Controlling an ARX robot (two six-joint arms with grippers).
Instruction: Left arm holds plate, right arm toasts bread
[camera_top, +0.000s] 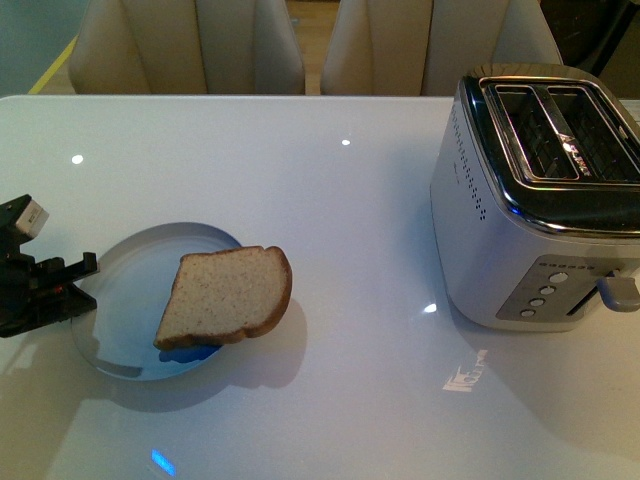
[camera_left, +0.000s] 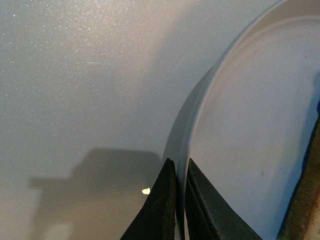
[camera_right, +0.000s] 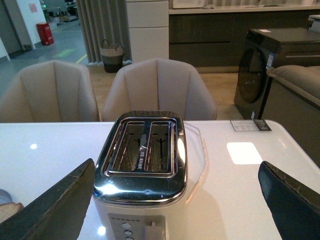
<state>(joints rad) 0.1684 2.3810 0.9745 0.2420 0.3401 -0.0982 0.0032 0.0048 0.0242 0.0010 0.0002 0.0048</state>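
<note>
The pale blue-grey plate is at the front left of the white table. The slice of brown bread lies on it, and its right side hangs past the plate's rim. My left gripper is shut on the plate's left rim. The left wrist view shows its black fingers pinching the rim, with the bread's crust at the frame's edge. My right gripper is wide open and empty, just in front of the toaster. It does not show in the front view.
The silver two-slot toaster stands at the right of the table with both slots empty and its lever up. Beige chairs stand behind the table's far edge. A small card lies beyond the toaster.
</note>
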